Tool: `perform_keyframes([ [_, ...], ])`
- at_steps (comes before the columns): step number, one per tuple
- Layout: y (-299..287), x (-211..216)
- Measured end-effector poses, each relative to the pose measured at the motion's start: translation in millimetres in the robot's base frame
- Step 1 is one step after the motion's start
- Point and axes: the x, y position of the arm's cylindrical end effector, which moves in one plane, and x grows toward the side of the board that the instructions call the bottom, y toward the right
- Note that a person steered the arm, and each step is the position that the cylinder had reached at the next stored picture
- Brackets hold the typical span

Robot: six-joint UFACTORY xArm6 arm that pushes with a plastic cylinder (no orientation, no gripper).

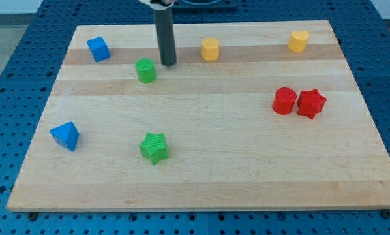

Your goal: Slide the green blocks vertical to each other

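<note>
A green cylinder point(145, 70) stands near the view's top, left of centre. A green star point(154, 147) lies lower down, almost straight below it toward the view's bottom. My tip point(168, 63) rests on the board just to the right of the green cylinder and slightly above it, close to it, with a small gap showing. The dark rod rises from there to the view's top edge.
A blue cube point(98, 49) sits at the top left, a blue wedge-like block point(66, 136) at the left. Two yellow blocks point(210, 49) point(299, 41) lie along the top. A red cylinder point(285, 100) touches a red star point(311, 103) at the right. The wooden board point(247, 170) lies on a blue perforated table.
</note>
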Motion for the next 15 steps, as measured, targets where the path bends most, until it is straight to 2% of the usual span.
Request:
perform_keyframes([
  [5,-127.0,79.9],
  [7,-81.6,76.5],
  [9,-74.4,76.5],
  [12,-33.2,150.2],
  [14,26.0,170.0],
  [15,4.9,196.9],
])
